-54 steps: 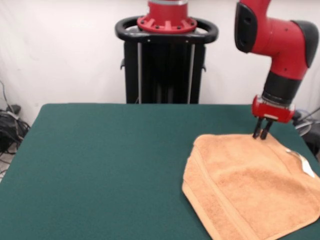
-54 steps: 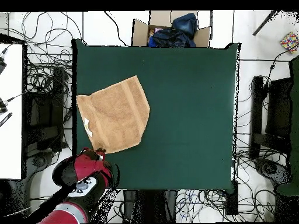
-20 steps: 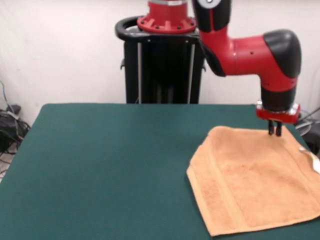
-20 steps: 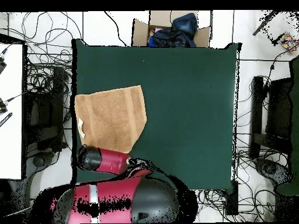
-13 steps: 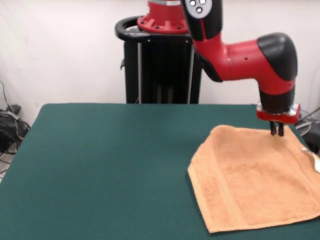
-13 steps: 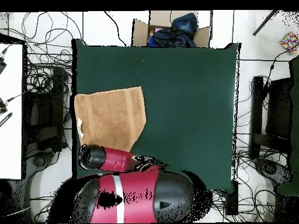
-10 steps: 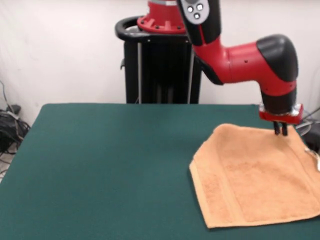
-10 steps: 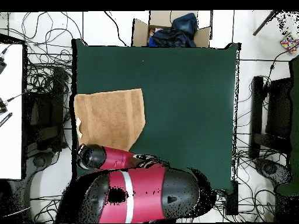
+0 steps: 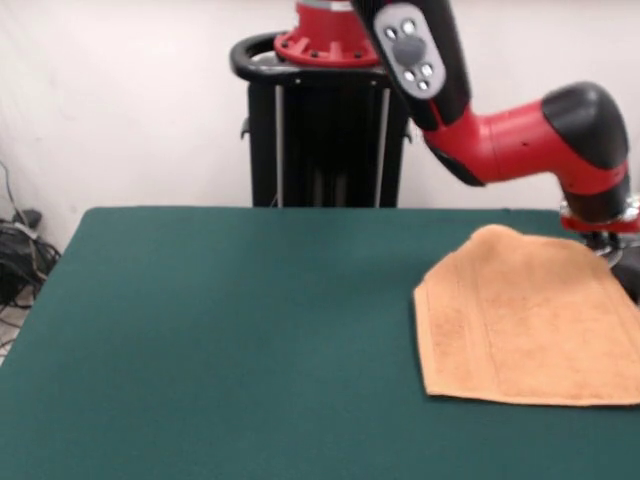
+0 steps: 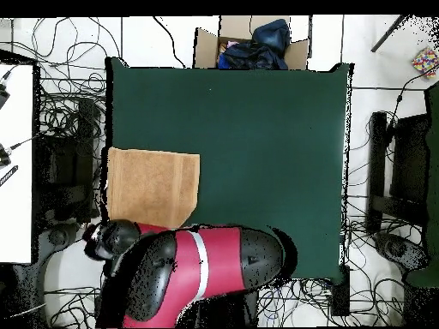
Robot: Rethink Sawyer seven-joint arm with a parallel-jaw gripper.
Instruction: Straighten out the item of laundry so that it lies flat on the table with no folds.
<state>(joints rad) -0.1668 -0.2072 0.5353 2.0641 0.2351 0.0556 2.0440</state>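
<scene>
Towel [image 9: 525, 320]: lying against one side edge of the table [image 9: 220, 330], reaching that edge, one corner bulging up
Gripper [image 9: 606, 238]: hanging at another corner; jaws possibly clamping cloth, cannot tell

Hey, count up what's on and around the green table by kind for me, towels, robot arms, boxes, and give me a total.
Towels: 1, the orange-tan towel at the edge of the green table.
Robot arms: 1, the red and black arm; its gripper is barely visible at the picture's edge.
Cardboard boxes: 1, the box on the floor beyond the table, holding dark items.
Total: 3.
</scene>
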